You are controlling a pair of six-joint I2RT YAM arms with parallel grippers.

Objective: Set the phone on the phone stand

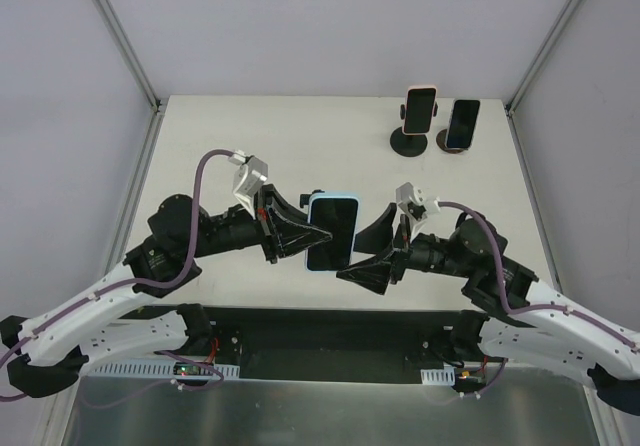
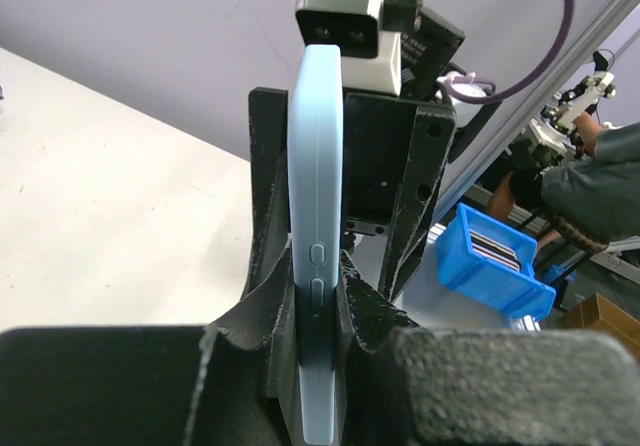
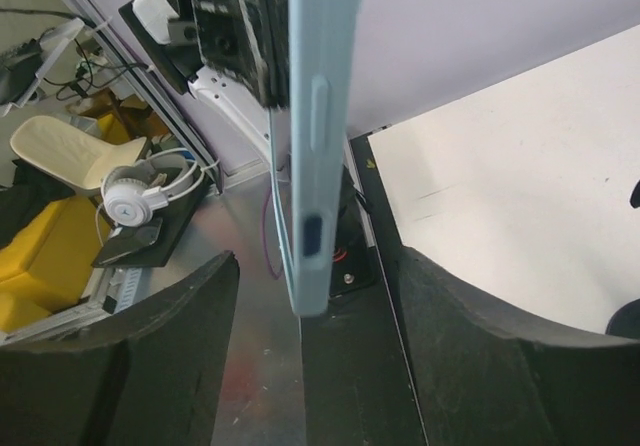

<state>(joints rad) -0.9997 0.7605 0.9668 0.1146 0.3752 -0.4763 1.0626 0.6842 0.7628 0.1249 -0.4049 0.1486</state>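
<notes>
Over the near part of the surface [image 1: 250, 146], about midway between left and right, the phone [image 1: 334, 221] is held up in the air, well apart from the stands. The left gripper [image 1: 312, 234] is pinching it. In the left wrist view I see the phone edge-on, with one finger pressed on each flat face at the end nearest to that camera. The side buttons [image 2: 316, 251] sit just beyond the grip and are not covered.

The right gripper [image 1: 368, 252] faces the phone from the right with its fingers [image 3: 130, 356] spread wide. In the right wrist view the free end of the phone stands between them and touches neither one. I judge this to be a handover that is prepared but not yet made.

The phone is a thin, stiff slab in a light blue case. I expect it to be rather light, but the faces are smooth, so a weak pinch may let it slide, and the glass is fragile. I would take hold on the two flat faces, on the free half and away from the buttons. The right gripper should be firmly pressed on it before the left one lets go.

At the far right of the surface a black stand [image 1: 407, 144] carries a pink phone [image 1: 420, 109]. Just to its right a second stand [image 1: 452, 147] carries a dark phone [image 1: 463, 123]. Both look occupied from here, so I cannot tell which place is meant for my phone.
</notes>
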